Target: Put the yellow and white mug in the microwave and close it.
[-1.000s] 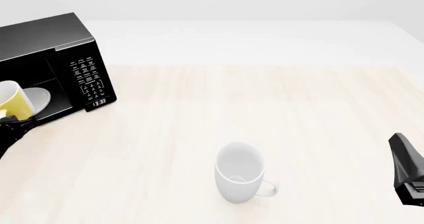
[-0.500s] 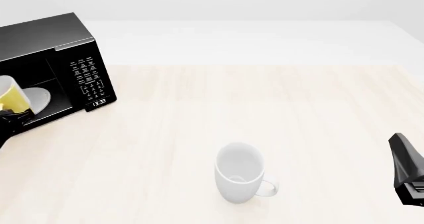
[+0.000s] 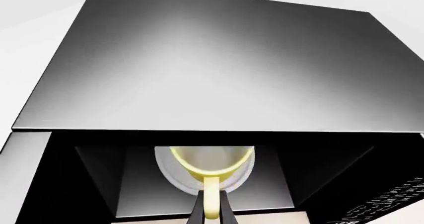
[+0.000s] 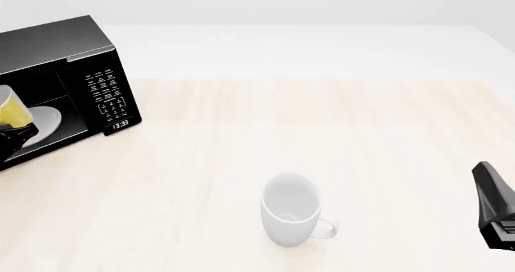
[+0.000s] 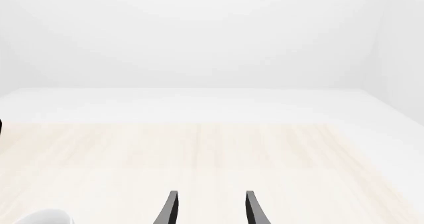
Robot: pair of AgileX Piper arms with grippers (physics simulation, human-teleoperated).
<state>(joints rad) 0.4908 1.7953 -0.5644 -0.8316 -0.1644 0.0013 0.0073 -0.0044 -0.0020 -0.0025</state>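
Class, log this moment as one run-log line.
left gripper: shut on yellow mug | mug: entering microwave | door: open | right gripper: open, idle

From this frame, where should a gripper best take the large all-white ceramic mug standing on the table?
Probably from above, pinching the wall of the large all-white ceramic mug at its open rim, on the side away from the handle. It stands upright, mouth up, with nothing beside it.

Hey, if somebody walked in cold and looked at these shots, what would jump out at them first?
Probably the black microwave at the far left of the table, door open, with the yellow and white mug held at its mouth by the left gripper, pinched on the handle. Next, the larger all-white mug standing alone near the front, and the right gripper idle and open.
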